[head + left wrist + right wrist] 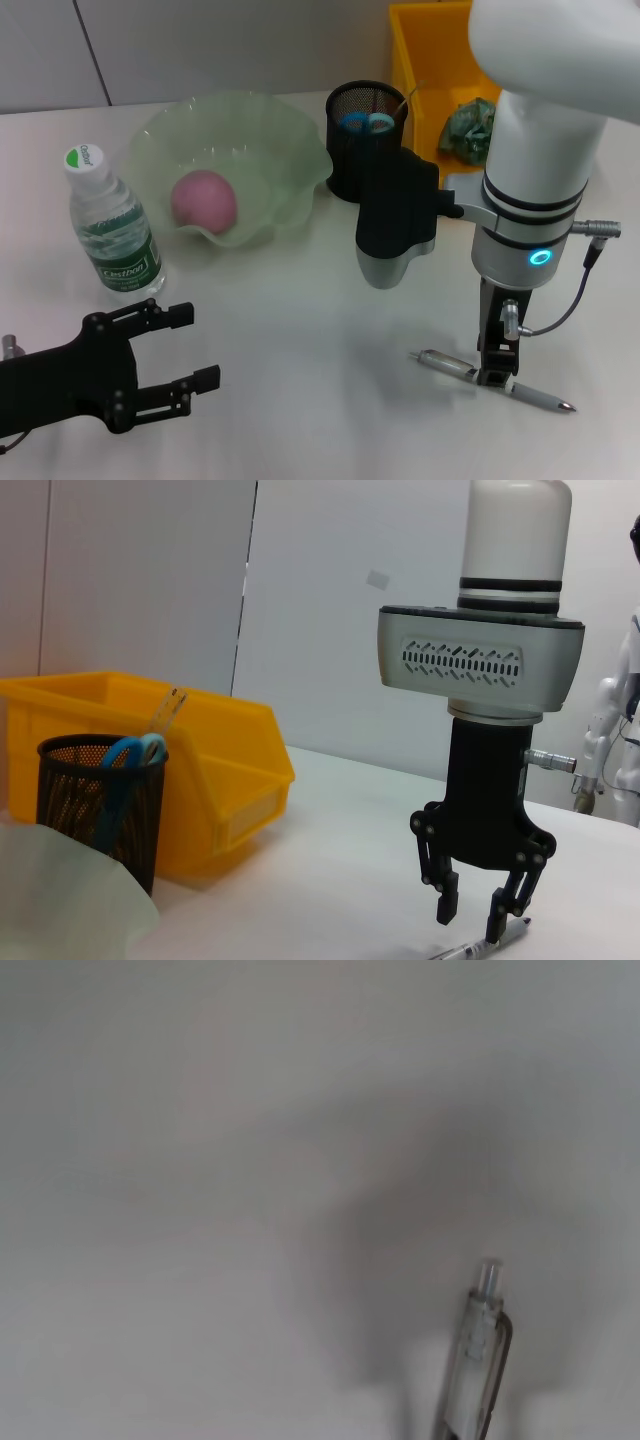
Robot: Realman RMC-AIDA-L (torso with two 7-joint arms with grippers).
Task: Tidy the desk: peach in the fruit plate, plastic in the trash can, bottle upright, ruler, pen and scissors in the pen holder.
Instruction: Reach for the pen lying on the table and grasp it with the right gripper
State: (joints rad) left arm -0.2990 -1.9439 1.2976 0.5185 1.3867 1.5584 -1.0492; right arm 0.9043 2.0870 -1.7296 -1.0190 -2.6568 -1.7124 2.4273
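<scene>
Evidently the pen [492, 379] is the step in hand: the right gripper [495, 376] stands straight down over its middle on the near right of the desk [300, 330], fingers part open and straddling the barrel, not yet closed on it as far as the left wrist view shows. Its long axis runs left to right, slanting slightly nearer toward the right, tip pointing right. Next, I judge, comes closing squarely across the barrel, lifting, then tipping it upright for the pen holder [365, 140] at far centre. The left gripper [170, 355] idles open, near left, holding nothing.
</scene>
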